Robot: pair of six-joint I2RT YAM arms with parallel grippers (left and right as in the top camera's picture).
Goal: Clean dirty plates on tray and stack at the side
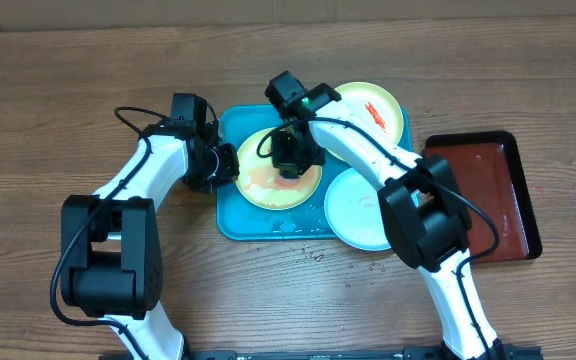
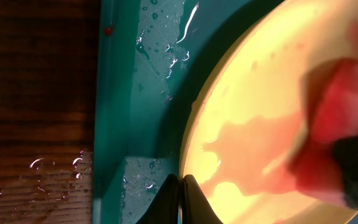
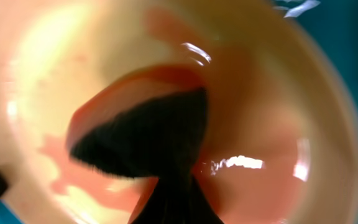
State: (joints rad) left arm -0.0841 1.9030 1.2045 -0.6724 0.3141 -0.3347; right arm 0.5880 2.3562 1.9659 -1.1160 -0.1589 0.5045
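A: Where's the smeared plate (image 1: 266, 190)?
B: Left half of the tray (image 1: 233, 125), directly under the right gripper (image 1: 288, 162), which is clamped on a reddish sponge (image 2: 347, 106).
A: And the left gripper (image 2: 180, 185)?
B: Pinched together, holding the plate's rim at the tray's left edge.
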